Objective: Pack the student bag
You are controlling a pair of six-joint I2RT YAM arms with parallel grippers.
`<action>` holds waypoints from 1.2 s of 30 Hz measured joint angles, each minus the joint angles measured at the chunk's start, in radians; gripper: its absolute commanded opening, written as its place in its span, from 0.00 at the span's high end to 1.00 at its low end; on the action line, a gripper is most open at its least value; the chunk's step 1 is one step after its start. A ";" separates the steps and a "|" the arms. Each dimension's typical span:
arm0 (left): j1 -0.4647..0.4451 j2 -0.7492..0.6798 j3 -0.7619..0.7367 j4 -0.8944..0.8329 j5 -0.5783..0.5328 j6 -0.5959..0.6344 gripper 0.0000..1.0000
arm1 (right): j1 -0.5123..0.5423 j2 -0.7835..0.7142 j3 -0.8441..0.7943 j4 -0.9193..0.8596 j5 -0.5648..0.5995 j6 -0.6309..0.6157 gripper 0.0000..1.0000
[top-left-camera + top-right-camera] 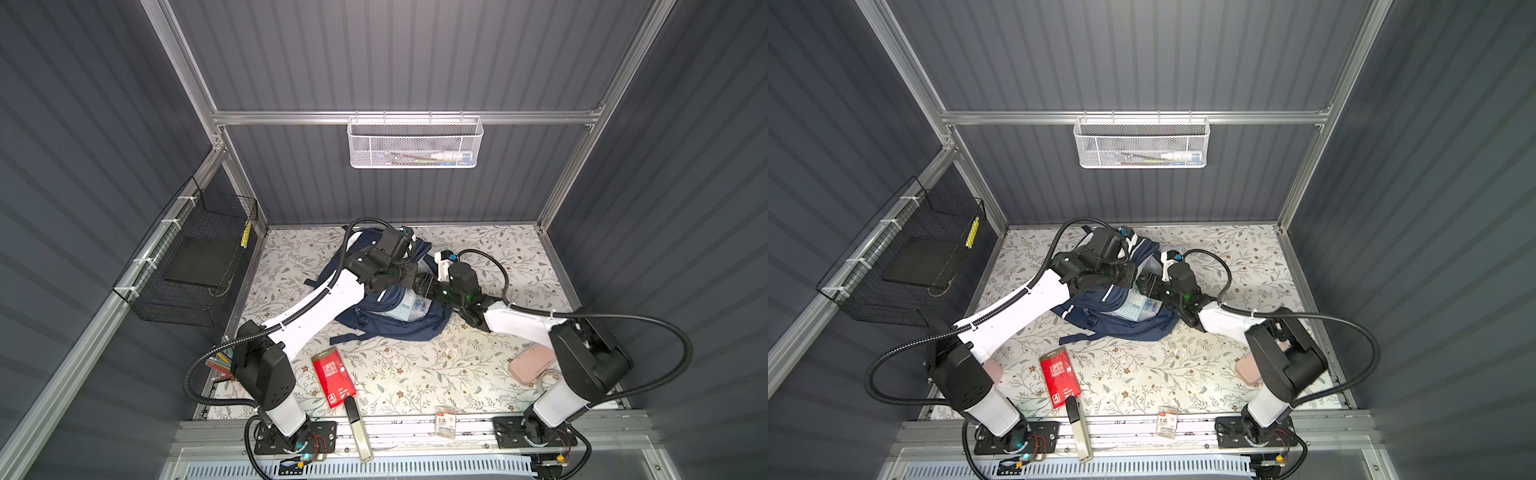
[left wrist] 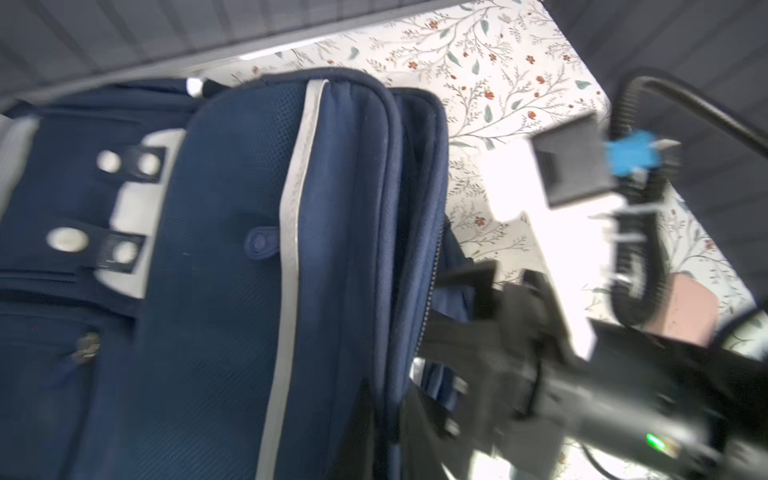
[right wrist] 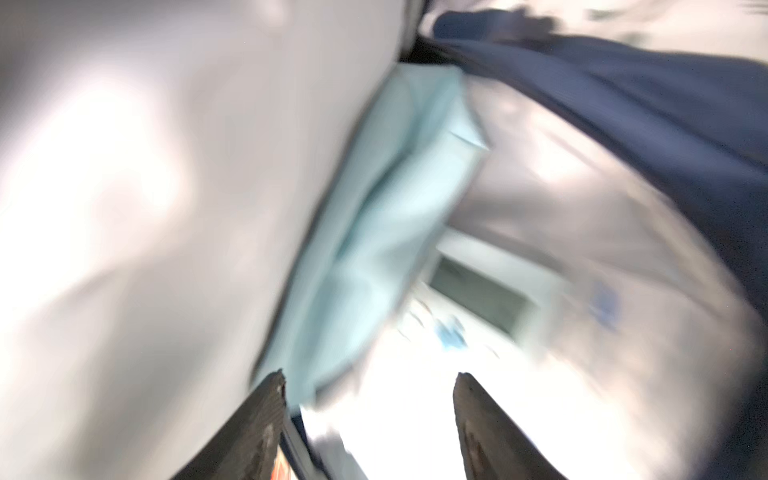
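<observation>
While the student bag (image 1: 395, 329) lies slumped at the rear centre of the bench (image 1: 419, 374), both arms meet above its open mouth.

Materials and shapes:
- The bag is navy woven fabric with a fine mesh face, pale grey piping stripes, a toothed zip edge and a white patch carrying round snaps.
- The bench covering is a smooth sheet printed with leaves and small flowers.
- A flat grey calculator (image 1: 404, 309) with rows of keys rests inside the bag's mouth.
- In the right wrist view a soft light-blue pouch (image 3: 390, 216) shows next to it, heavily blurred.
- A flat red packet (image 1: 333, 378) lies near the front edge.
- A rounded pink case (image 1: 532, 362) sits partly behind the right arm (image 1: 513, 322).
- A white mesh basket (image 1: 414, 143) hangs on the rear rail.
- A black wire basket (image 1: 195, 266) is fixed to the left wall.

Arm pose:
- The left arm (image 1: 324, 301) stretches its white link diagonally from the front-left base across the bag's left flank. Its wrist folds down over the bag's upper section.
- The left claw is clenched. Its fingers pinch the bag's fabric.
- The right arm has its elbow raised at the right edge. The forearm slopes inward and downward, with the wrist low at the bag's mouth.
- The right claw (image 3: 370, 386) is released. Its two dark ribbed fingers (image 3: 266, 419) stand well apart, gripping nothing.
</observation>
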 measured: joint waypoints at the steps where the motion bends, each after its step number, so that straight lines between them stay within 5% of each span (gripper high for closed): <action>1: 0.000 0.008 -0.019 0.023 0.014 -0.011 0.94 | 0.000 -0.044 -0.039 -0.032 0.020 0.000 0.35; 5: -0.004 0.063 -0.089 0.108 0.064 -0.052 0.78 | 0.008 -0.241 -0.196 -0.179 0.118 0.000 0.35; 11: -0.013 0.128 -0.201 0.193 0.140 -0.124 0.21 | 0.011 -0.555 -0.282 -0.408 0.241 0.004 0.33; 14: -0.013 0.109 -0.203 0.201 0.152 -0.138 0.00 | 0.044 -0.645 -0.280 -0.484 0.299 -0.003 0.26; 18: -0.006 0.008 -0.203 0.192 0.141 -0.138 0.00 | 0.167 -0.633 -0.243 -0.575 0.391 -0.037 0.16; 20: 0.007 -0.076 -0.203 0.183 0.139 -0.139 0.00 | 0.251 -0.602 -0.220 -0.572 0.426 -0.090 0.01; 25: 0.163 -0.329 -0.331 0.224 0.184 -0.187 0.00 | 0.280 -0.488 -0.191 -0.488 0.333 -0.112 0.03; 28: 0.290 -0.435 -0.465 0.222 0.190 -0.219 0.01 | 0.366 -0.385 -0.119 -0.492 0.399 -0.114 0.06; 34: 0.404 -0.496 -0.719 0.264 0.229 -0.296 0.25 | 0.566 -0.155 0.118 -0.490 0.482 -0.114 0.14; 36: 0.466 -0.496 -0.799 0.327 0.250 -0.349 0.25 | 0.592 -0.057 0.201 -0.485 0.502 -0.114 0.18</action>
